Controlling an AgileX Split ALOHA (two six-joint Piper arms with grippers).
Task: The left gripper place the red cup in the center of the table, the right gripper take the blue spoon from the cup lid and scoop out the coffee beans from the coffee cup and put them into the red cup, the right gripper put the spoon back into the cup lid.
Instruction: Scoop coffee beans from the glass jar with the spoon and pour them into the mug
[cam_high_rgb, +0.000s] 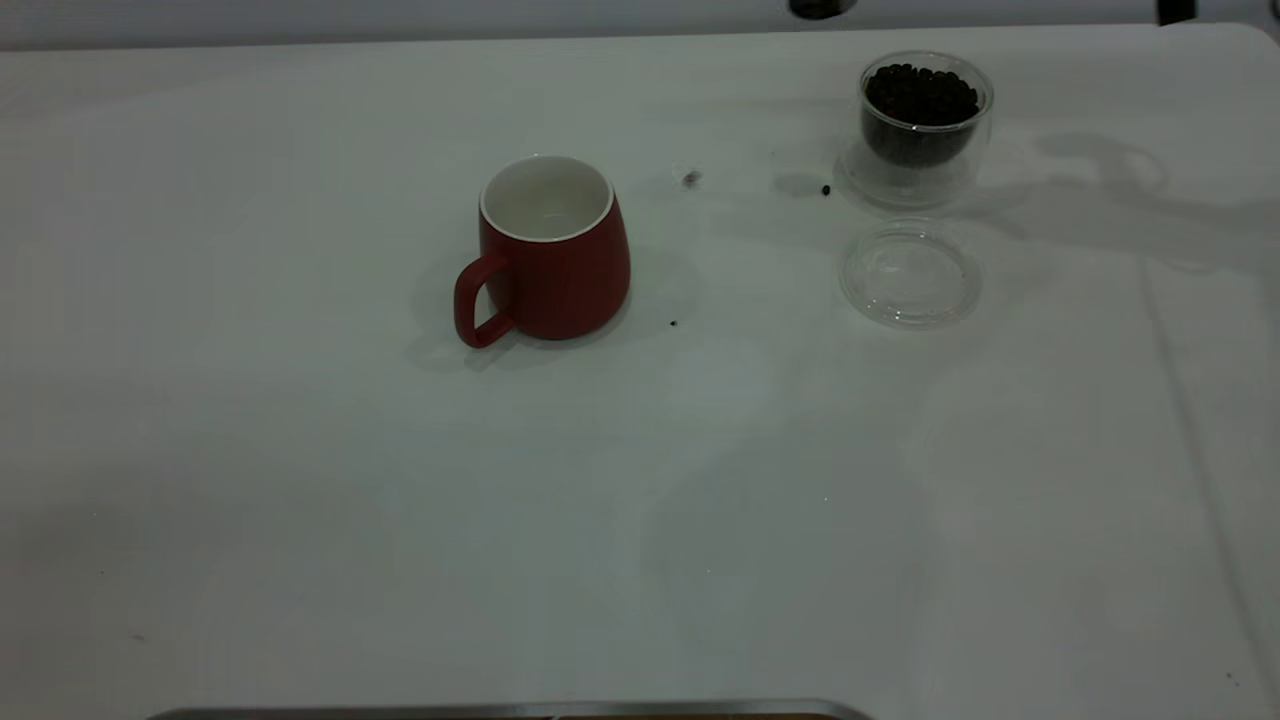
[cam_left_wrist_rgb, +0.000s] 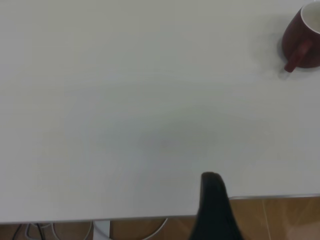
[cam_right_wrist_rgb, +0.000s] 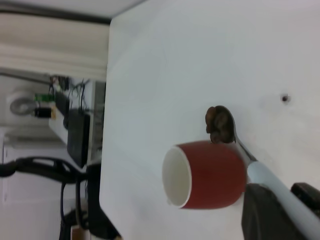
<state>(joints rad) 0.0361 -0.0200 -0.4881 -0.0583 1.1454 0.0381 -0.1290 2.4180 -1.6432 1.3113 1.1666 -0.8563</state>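
The red cup (cam_high_rgb: 545, 250) stands upright near the middle of the table (cam_high_rgb: 300, 480), its handle toward the front left and its white inside bare. The coffee cup (cam_high_rgb: 925, 120), full of coffee beans (cam_high_rgb: 920, 95), stands at the back right. In front of it lies the cup lid (cam_high_rgb: 910, 272) with nothing in it. Neither gripper shows in the exterior view. My right gripper (cam_right_wrist_rgb: 282, 197) is shut on the pale handle of the blue spoon (cam_right_wrist_rgb: 262, 176). Its bowl carries coffee beans (cam_right_wrist_rgb: 218, 124) beside the red cup (cam_right_wrist_rgb: 205, 175). Part of my left gripper (cam_left_wrist_rgb: 215, 205) shows at the table's edge, far from the red cup (cam_left_wrist_rgb: 302, 40).
Loose beans lie on the table, one (cam_high_rgb: 826, 190) left of the coffee cup and one (cam_high_rgb: 672, 323) right of the red cup. A small smudge (cam_high_rgb: 690, 178) marks the cloth behind the red cup. A metal edge (cam_high_rgb: 500, 712) runs along the front.
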